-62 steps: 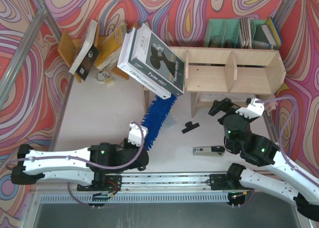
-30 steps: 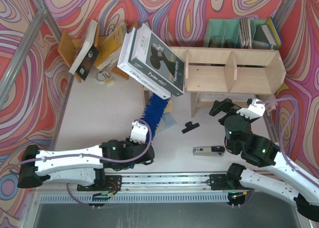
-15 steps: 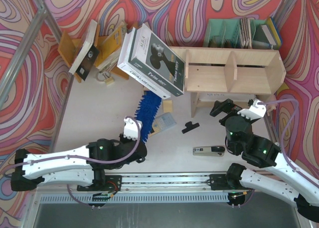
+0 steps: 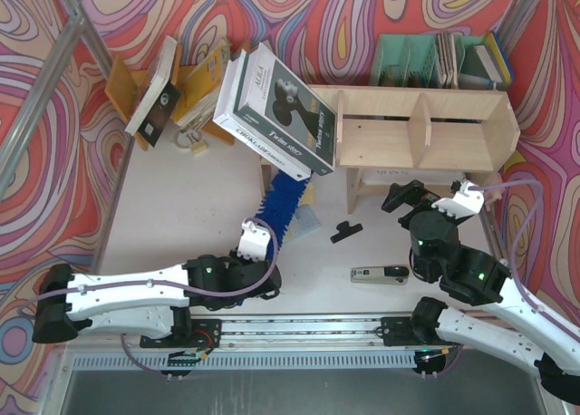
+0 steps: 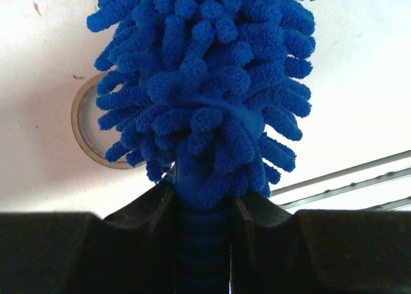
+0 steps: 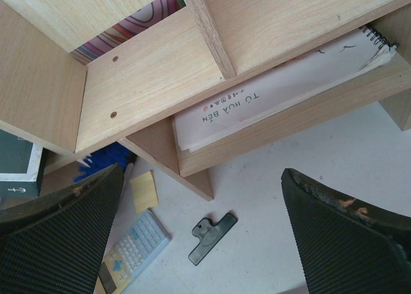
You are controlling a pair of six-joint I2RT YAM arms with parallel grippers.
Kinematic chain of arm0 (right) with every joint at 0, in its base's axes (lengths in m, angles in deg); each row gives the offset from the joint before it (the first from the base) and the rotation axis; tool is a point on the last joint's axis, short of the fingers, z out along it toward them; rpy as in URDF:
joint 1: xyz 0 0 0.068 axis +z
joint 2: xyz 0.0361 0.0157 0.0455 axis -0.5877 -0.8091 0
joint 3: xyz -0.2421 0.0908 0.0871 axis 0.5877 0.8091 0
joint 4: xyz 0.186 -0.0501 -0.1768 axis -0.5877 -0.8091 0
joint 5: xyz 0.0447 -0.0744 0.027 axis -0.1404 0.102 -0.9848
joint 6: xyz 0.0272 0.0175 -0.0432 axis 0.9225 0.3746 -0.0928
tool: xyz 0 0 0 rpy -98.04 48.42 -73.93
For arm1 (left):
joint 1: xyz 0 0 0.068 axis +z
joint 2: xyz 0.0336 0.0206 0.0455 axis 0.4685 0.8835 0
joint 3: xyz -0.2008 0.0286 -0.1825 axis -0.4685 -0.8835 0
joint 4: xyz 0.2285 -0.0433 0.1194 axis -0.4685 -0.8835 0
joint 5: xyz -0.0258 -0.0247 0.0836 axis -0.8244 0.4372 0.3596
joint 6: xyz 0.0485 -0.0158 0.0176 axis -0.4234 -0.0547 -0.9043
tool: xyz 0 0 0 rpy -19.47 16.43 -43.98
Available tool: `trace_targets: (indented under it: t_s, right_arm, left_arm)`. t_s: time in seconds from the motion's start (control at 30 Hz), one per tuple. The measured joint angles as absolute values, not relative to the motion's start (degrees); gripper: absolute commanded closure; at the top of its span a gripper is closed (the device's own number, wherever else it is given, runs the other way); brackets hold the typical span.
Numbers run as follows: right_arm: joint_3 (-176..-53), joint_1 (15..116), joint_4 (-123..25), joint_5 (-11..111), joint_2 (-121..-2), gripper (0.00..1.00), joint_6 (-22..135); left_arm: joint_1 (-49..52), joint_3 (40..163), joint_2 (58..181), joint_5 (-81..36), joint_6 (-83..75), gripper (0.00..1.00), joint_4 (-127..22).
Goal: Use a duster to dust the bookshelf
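The bookshelf (image 4: 426,130) of light plywood stands at the back right and fills the top of the right wrist view (image 6: 160,69). My left gripper (image 4: 258,250) is shut on the slim handle of the blue fluffy duster (image 4: 283,205). The duster's head points away from me and reaches under the bookshelf's left end, below a leaning book. In the left wrist view the duster (image 5: 205,82) rises from between the closed fingers of the gripper (image 5: 204,207). My right gripper (image 4: 403,197) is open and empty in front of the shelf (image 6: 202,233). A bit of duster (image 6: 103,160) shows beside the shelf leg.
A large boxed book (image 4: 281,111) leans on the shelf's left end. A calculator (image 4: 304,220), black clip (image 4: 345,231) and stapler (image 4: 381,274) lie on the table. A notebook (image 6: 276,95) lies in the lower shelf. Green organizer (image 4: 439,62) back right, book stand (image 4: 172,89) back left, tape ring (image 5: 87,130).
The left arm has swung right and forward, carrying the duster head back from the left toward the shelf's left leg. The right arm has not moved.
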State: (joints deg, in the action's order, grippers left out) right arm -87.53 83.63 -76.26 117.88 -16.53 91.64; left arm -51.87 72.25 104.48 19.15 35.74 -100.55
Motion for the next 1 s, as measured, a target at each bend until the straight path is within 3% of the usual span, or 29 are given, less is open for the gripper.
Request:
trace_targets:
  t_s: [0.4,0.8,1.0]
  right_arm:
    - [-87.5,83.6,-76.2,117.9,-16.5,0.01,91.6]
    - [-87.5,83.6,-76.2,117.9,-16.9,0.01,91.6]
    - [-87.5,83.6,-76.2,117.9,-16.9,0.01,91.6]
  left_arm:
    - [-51.7,78.9,92.4,25.8,31.7,1.00,-104.4]
    - [-51.1,72.9,108.2,19.9,33.3,1.00,-99.6]
    - [-51.1,74.0,107.2,19.0,31.4,1.00,-98.5]
